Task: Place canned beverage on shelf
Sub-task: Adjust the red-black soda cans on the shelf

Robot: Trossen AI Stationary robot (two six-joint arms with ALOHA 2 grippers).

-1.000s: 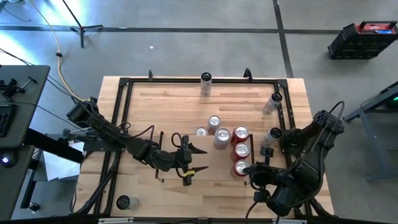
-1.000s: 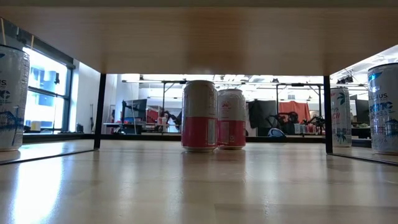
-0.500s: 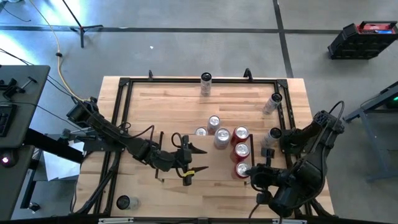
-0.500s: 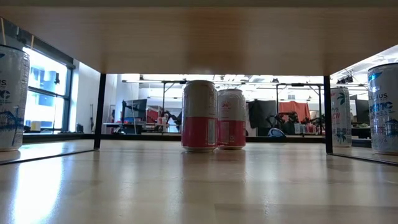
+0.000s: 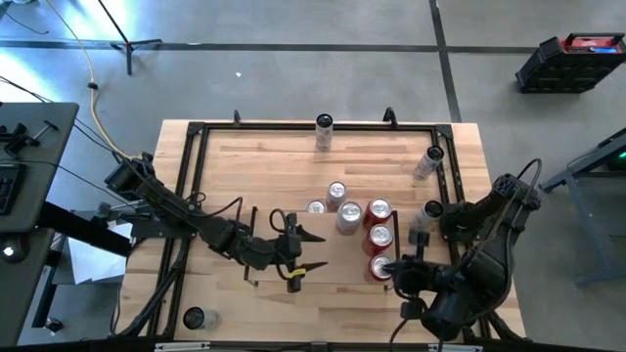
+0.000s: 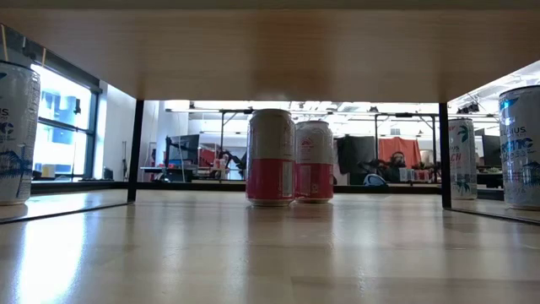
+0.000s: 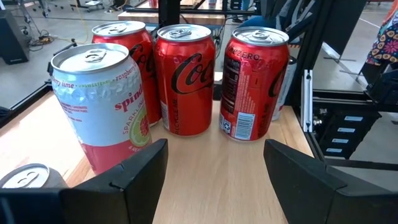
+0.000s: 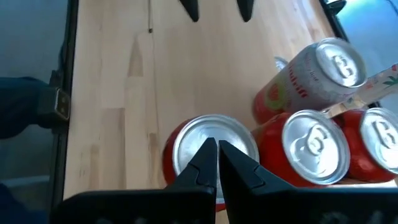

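Right end effector (image 8: 216, 163) hangs just above the silver lid of the nearest red can (image 8: 208, 149), its fingers pressed together and holding nothing. We see that can (image 5: 380, 265) at the near end of a row of three red cans on the light-wood shelf (image 5: 264, 156), toward the shelf's right rail. It is a red cola can with a plain silver top and pull tab, standing upright. Next along stand the second red can (image 7: 183, 78) and the third red can (image 7: 122, 59), with a white-and-pink sparkling water can (image 7: 102, 102) just beside them. Our left end effector (image 5: 296, 256) hovers at mid-shelf, fingers spread wide and empty, facing the row.
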